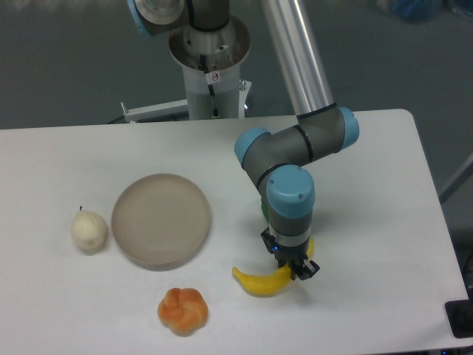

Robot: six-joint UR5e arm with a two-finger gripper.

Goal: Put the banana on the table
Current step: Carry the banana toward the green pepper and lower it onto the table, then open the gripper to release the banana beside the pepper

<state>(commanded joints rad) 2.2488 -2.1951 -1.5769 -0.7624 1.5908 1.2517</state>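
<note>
Your gripper [294,269] is clamped on the banana right of its middle, pointing straight down from the wrist onto the fruit. The banana lies low over the white table [369,222], off the lower right of the beige plate [161,220] and clear of its rim, with its free pointed tip reaching back toward the orange lobed fruit [182,310] but not touching it. Its long axis runs roughly left to right from where you watch, bowed downward, so most of its length sits to the plate side of your fingers. Whether its belly already rests on the tabletop cannot be told from this view. The pale pear [89,230] sits on the far side of the plate, well apart. A green object behind the wrist is mostly hidden. Judged from here, parting the fingers and rising straight up looks the sensible release.
</note>
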